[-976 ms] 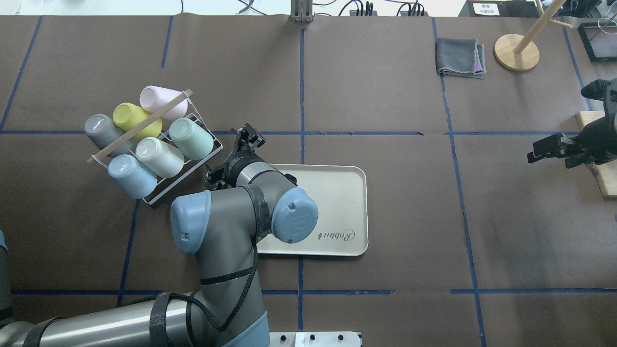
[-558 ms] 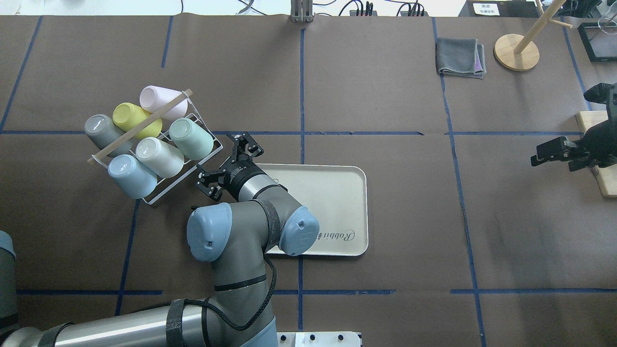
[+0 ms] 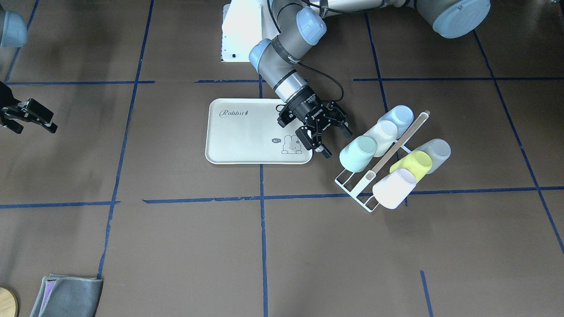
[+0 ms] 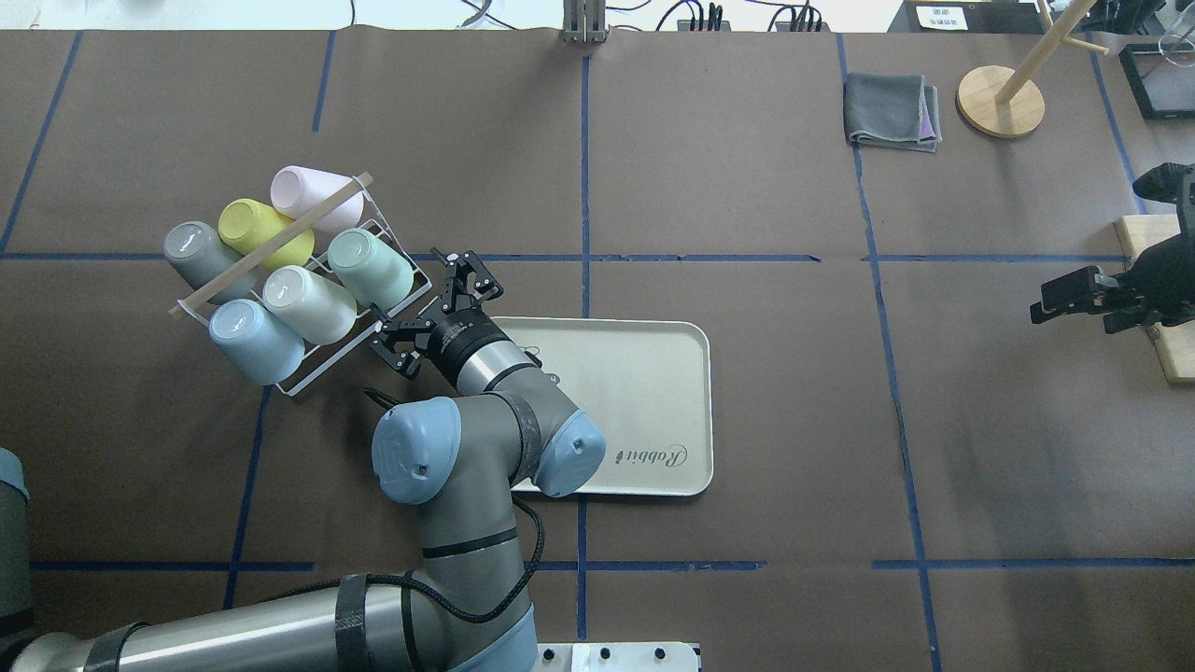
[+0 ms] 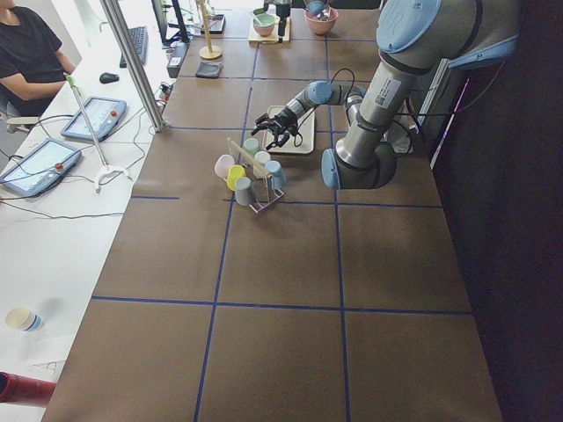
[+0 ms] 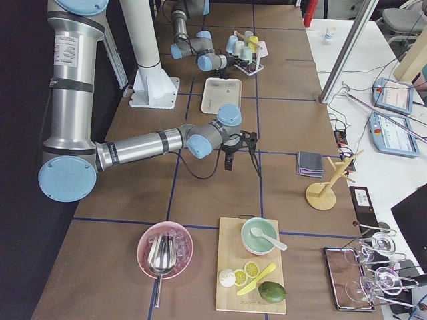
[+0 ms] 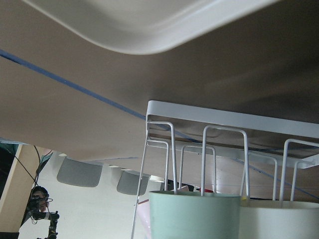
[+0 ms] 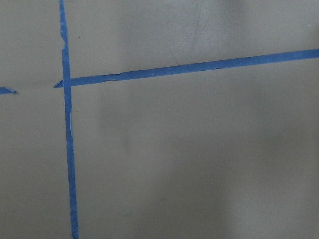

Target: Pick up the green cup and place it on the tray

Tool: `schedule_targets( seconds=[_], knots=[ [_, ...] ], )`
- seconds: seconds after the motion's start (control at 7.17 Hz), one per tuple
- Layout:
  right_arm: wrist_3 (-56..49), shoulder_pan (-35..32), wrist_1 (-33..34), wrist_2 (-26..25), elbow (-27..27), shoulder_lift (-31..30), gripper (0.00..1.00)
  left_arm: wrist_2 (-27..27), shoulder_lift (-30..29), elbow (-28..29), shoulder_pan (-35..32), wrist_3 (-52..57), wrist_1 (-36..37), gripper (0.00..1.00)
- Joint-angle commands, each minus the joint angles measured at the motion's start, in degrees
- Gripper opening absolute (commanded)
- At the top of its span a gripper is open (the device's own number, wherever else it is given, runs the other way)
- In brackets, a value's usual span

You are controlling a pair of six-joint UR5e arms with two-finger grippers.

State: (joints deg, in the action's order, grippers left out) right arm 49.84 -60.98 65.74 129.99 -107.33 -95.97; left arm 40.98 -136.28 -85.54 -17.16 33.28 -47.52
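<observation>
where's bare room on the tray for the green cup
The whole tray is bare, widest between the Rabbit lettering and the bunny drawing. Crowded at the bunny corner, where the open left gripper hovers beside the green cup.

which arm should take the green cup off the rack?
Left. Its tool is open right beside the green cup on the wire rack, with the tray next to it. The right tool sits far off at the table's other end.

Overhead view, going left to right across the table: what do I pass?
In order: grey cup → green cup → tray → grey cloth → wooden stand base. The left tool overlaps both the green cup and the tray sideways, so it is omitted.
</observation>
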Motion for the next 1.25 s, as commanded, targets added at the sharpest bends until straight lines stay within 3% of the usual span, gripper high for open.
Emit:
schedule_targets(
  seconds=[0.0,1.12],
  knots=[
    [0.0,-0.1,0.0,0.0,-0.2,0.0,1.0,-2.2,0.1,0.9,-0.1,-1.1,0.1,1.0],
    [0.0,-0.2,0.0,0.4,-0.2,-0.4,1.0,-5.0,3.5,1.0,-0.1,-0.5,0.1,1.0]
  ],
)
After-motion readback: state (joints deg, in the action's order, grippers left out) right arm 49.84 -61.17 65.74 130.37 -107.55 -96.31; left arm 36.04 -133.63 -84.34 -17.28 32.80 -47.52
